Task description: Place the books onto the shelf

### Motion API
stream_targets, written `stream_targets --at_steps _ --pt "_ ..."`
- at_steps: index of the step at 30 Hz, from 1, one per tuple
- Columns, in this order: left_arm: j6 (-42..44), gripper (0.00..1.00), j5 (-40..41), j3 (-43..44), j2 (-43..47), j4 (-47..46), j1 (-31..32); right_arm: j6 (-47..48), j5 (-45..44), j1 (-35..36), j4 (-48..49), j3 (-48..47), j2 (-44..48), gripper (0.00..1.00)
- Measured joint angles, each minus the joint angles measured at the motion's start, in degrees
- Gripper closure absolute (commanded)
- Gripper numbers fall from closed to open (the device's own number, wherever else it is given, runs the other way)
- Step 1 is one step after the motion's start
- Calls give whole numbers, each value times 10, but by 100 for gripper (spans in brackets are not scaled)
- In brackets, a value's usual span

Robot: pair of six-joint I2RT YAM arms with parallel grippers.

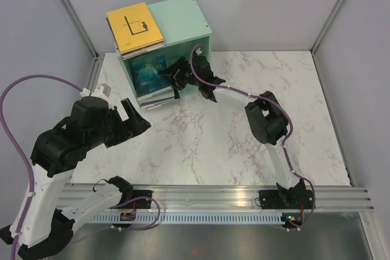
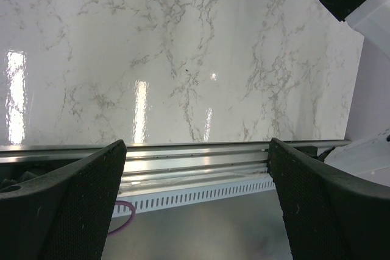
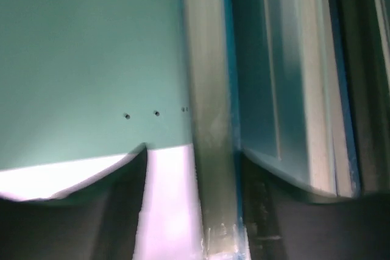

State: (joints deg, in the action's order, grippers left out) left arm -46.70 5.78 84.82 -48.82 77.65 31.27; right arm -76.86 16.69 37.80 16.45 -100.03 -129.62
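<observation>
Right up against the right wrist camera, the right arm's black fingers (image 3: 73, 217) stand apart astride a thin greenish book with a blue line down one side (image 3: 213, 89), seen edge-on. A bright strip shows between one finger and the book, so they are not clamped on it, though the other finger looks to be touching. That book's visible edge runs across the lens's view at the mint-green wooden cube shelf (image 1: 183, 16), which sits at the far left corner of the white marble-patterned worktop (image 1: 244, 150) with its open side towards the near edge. From above, a teal-blue paperback (image 1: 148, 70) shows its cover in the opening, lying flat, though I cannot tell whether it is the book between the fingers. Under it a flat pile of books (image 1: 159, 98) juts out of the mouth towards the near edge. A yellow-orange paperback (image 1: 134, 25) lies on a small stack on the shelf's roof, long axis running near to far. The left arm's fingers (image 2: 67, 211) hang wide apart and empty over the near left of the worktop. The likely trouble is the thin book toppling or sliding out once unsupported. A finger rubbing it while backing out could drag it along, or nudge the jutting pile off the lip.
</observation>
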Motion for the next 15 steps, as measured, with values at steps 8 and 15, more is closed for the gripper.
stream_targets --at_steps 8,15 --pt "2 0 1 0 -3 0 0 65 16 7 -83 -6 11 6" --pt "1 0 1 -9 0 0 0 165 8 -3 -282 -20 83 2"
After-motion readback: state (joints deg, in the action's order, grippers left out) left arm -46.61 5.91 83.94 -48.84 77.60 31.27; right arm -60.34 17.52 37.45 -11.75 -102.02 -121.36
